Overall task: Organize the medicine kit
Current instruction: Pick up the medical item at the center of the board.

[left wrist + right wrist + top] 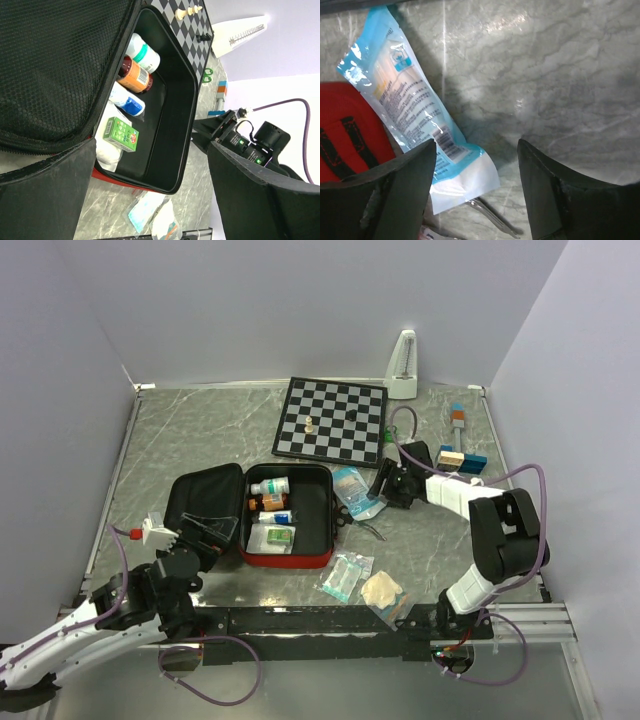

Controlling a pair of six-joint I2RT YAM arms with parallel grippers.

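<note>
Medicine kit [315, 512] lies open and partly filled mid-surface [200, 430]; packing loose items seems in hand, so the right end effector [475, 145], spread empty above the blue-white packet [410, 115], must lower and pinch it, while the left end effector [152, 144] hangs spread, empty.

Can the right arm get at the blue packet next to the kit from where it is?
Probably yes: the right gripper is open just above the packet, at its white end, with nothing between them. The packet lies flat against the kit, so pinching it may be awkward.
</note>
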